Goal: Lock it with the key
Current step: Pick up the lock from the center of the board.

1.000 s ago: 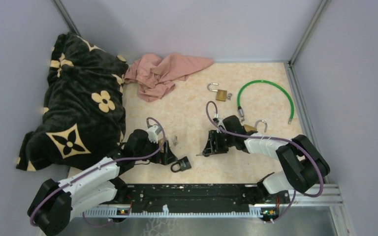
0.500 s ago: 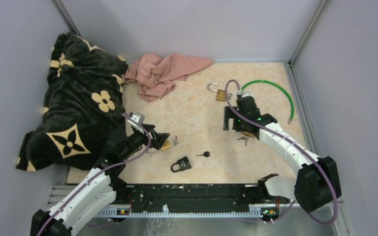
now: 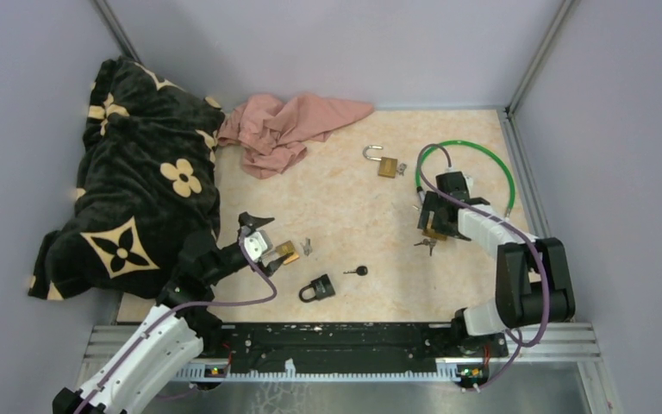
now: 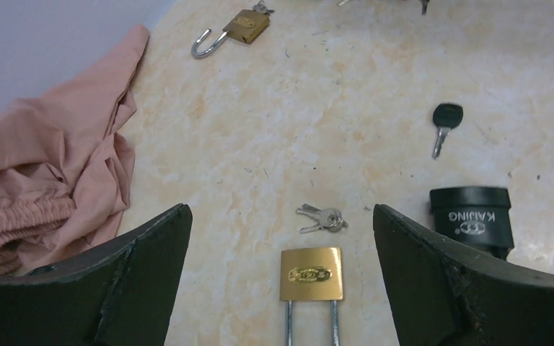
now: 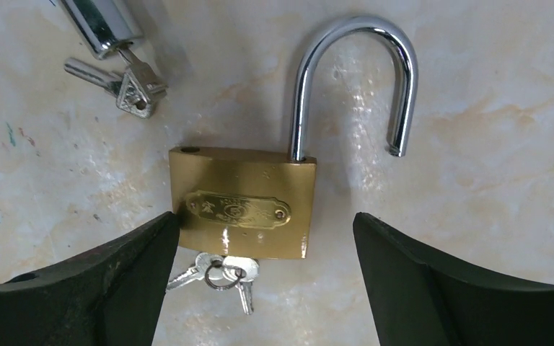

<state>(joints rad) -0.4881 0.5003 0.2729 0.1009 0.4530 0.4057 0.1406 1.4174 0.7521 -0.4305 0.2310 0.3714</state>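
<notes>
Shackle (image 4: pixel 288 326) of brass padlock (image 4: pixel 311 274) is cut off at bottom edge.

Left pincer (image 3: pixel 264 240) spread wide, empty, arm reaching forward and low. Right pincer (image 5: pixel 265 241) also spread wide, pointing straight down, arm folded at elbow.

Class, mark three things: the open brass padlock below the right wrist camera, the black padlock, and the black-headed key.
open brass padlock (image 5: pixel 242 202), right wrist view, brass body.
black padlock (image 4: pixel 471 220), left wrist view, body face.
black-headed key (image 4: pixel 447 115), left wrist view, black head.
</notes>
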